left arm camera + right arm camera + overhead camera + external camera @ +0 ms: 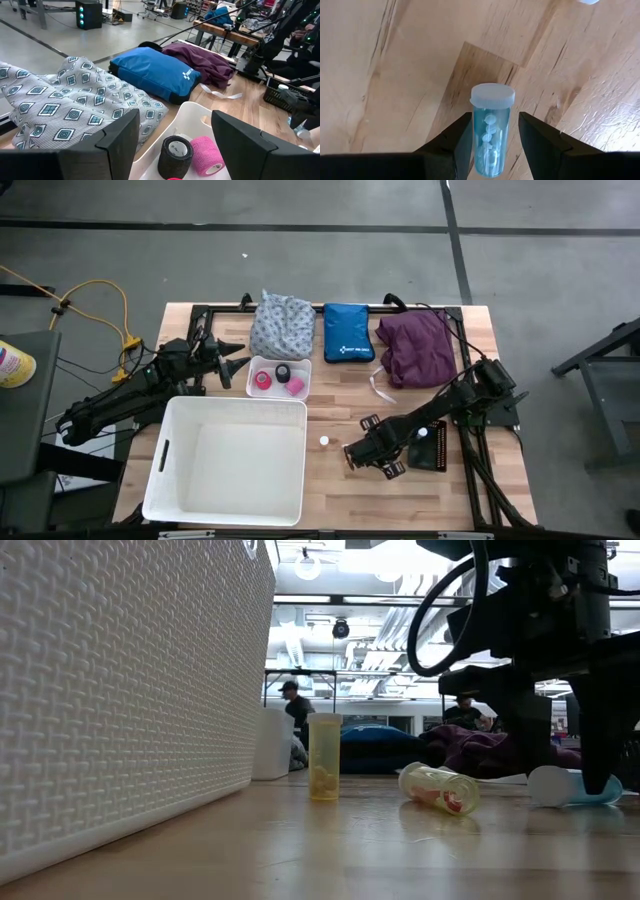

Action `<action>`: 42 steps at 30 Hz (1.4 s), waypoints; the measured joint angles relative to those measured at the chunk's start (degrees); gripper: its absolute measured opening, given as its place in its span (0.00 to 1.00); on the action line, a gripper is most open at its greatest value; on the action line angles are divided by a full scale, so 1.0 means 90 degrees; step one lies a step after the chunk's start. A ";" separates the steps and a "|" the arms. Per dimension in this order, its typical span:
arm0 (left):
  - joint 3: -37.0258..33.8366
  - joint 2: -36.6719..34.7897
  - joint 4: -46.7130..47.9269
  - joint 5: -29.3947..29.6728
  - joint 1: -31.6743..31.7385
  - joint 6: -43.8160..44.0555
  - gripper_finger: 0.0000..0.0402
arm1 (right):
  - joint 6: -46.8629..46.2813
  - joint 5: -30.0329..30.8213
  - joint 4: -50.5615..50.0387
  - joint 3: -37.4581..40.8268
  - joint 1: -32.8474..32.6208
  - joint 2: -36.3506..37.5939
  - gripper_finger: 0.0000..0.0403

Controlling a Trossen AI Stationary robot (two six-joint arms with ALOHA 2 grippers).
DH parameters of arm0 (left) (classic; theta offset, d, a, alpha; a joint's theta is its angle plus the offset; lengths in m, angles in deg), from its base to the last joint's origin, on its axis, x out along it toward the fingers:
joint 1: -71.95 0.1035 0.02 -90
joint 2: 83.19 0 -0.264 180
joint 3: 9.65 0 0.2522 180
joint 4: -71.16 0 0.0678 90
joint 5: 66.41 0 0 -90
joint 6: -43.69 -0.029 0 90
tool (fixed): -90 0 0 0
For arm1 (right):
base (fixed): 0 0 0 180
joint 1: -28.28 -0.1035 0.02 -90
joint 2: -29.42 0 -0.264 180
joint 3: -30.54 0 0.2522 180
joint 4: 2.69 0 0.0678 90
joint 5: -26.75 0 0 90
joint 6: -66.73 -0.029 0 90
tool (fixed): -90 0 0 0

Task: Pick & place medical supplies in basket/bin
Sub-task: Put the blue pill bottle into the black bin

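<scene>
The right tool [492, 137] is open around a blue vial [490, 131] on the counter [395, 75]. A loose grip could let it slip and roll. The left tool [175, 145] waits partly open over the tape rolls [190, 156].

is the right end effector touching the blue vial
No firm contact: the right wrist view shows the blue vial lying between both fingers of the right end effector, with a gap on the right side.

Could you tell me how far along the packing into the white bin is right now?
Nothing looks done: the white bin appears empty. In hand: nothing yet; a blue vial lies between the right gripper's open fingers. Left: tape rolls, patterned cloth, purple cloth, other vials.
</scene>
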 joint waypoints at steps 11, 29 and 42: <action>0.0000 0.0000 0.0000 0.0000 0.0001 0.0000 0.60 | -0.0188 -0.0001 0.0008 0.0000 0.0000 0.0000 0.37; 0.0000 0.0001 0.0000 0.0000 0.0000 0.0000 0.60 | -0.0291 -0.0052 0.0002 0.0002 0.0007 -0.0176 0.37; 0.0000 0.0000 0.0000 0.0000 0.0000 0.0001 0.60 | -0.0248 0.0004 0.0007 0.0002 0.0007 -0.0170 0.34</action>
